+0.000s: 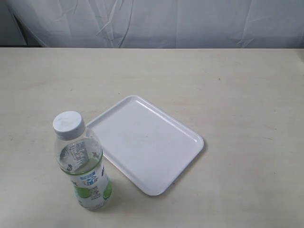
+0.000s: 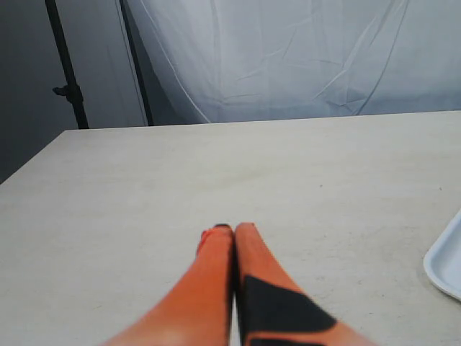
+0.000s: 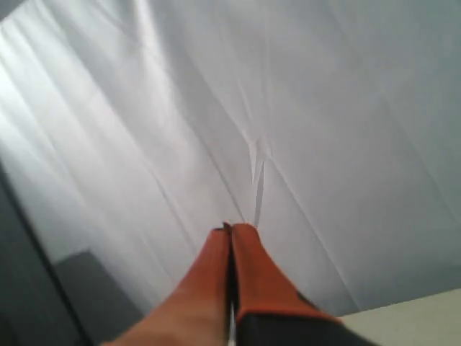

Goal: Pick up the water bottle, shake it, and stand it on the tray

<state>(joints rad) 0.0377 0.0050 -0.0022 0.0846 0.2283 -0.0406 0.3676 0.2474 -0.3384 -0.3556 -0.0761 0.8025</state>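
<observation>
White cap up, the bottle (image 1: 81, 164) stands upright on the pale table (image 1: 237, 85) at the lower left of the exterior view. It is clear plastic with a green, white and blue label around its lower half. Just beside it, toward the centre of the frame, we see the tray (image 1: 190, 135), flat, white and turned at an angle. Its nearest edge is close to the bottle but not under it. A pale curtain (image 1: 166, 23) fills the top of the frame.

In the left wrist view we see the left gripper (image 2: 234, 231) above the table, its two orange fingers pressed together with nothing between them. One rounded corner of the tray (image 2: 446, 267) shows well apart from the fingertips. In the right wrist view the right gripper (image 3: 230, 229) is likewise pressed together on nothing, and it points toward the curtain (image 3: 288, 108). We cannot tell where the bottle lies relative to either gripper.
</observation>
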